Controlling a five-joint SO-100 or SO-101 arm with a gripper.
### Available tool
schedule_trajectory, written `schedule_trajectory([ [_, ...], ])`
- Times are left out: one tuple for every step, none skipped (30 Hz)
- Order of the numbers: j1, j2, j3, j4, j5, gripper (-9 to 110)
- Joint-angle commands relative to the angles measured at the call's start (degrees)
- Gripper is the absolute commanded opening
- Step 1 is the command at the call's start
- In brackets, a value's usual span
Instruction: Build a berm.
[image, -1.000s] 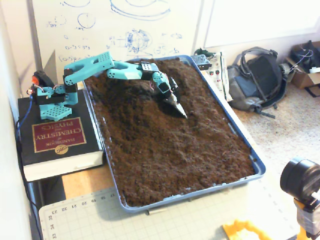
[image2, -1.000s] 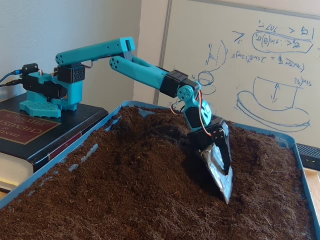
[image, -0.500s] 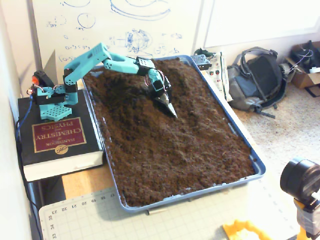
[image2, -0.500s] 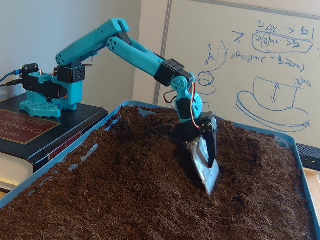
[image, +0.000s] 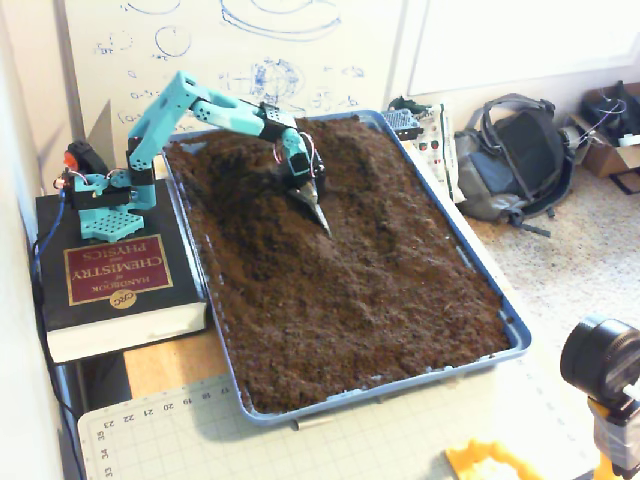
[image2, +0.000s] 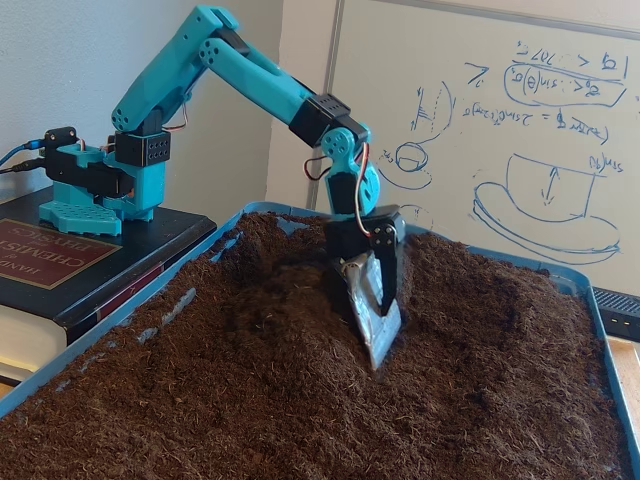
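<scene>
Dark brown loose soil fills a blue tray (image: 486, 288). A raised berm of soil (image: 362, 158) runs along the tray's far left part in the fixed view from above. In the low fixed view the berm (image2: 468, 285) rises behind and beside the gripper. My teal arm reaches out from its base on the left. Its gripper (image: 320, 222) (image2: 378, 350) points down, its silver-wrapped fingers pressed together like a blade. The tip is dug into the soil right of the mound. Nothing is held between the jaws.
The arm's base (image: 105, 195) stands on a thick black book (image: 112, 285) left of the tray. A whiteboard (image2: 520, 130) stands behind the tray. A grey backpack (image: 515, 155) lies on the floor at right. A cutting mat (image: 200, 440) and a black camera (image: 602, 360) sit in front.
The gripper has dragged through the soil towards the arm's base, leftward in both fixed views. The upper arm has swung up steeper. The fingers stay together.
</scene>
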Motion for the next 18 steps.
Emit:
schedule_trajectory([
  [-0.5, 9.7, -3.2, 2.5, 0.4, 0],
  [-0.4, 10.9, -5.3, 2.5, 0.4, 0],
  [-0.4, 12.0, -7.6, 2.5, 0.7, 0],
  [-0.4, 12.7, -10.1, 2.1, 1.4, 0],
  [-0.4, 12.8, -13.1, 1.9, 2.6, 0],
  [-0.5, 12.5, -16.3, 1.8, 4.2, 0],
  [-0.9, 11.8, -19.9, 1.8, 6.2, 0],
  [-1.1, 10.6, -23.3, 1.8, 8.3, 0],
  [-1.4, 9.1, -26.8, 1.8, 10.8, 0],
  [-2.4, 7.0, -30.2, 1.8, 13.4, 0],
  [-3.7, 4.9, -33.5, 1.8, 16.3, 0],
  [-5.0, 2.4, -35.9, 1.8, 19.2, 0],
  [-6.4, -0.4, -38.4, 1.8, 21.9, 0],
  [-7.6, -3.5, -40.7, 1.8, 24.2, 0],
  [-9.1, -6.9, -42.7, 1.8, 25.7, 0],
  [-10.8, -10.4, -44.6, 1.8, 27.1, 0],
  [-12.8, -13.8, -46.6, 1.8, 27.9, 0],
  [-14.7, -16.9, -48.3, 1.8, 28.3, 0],
])
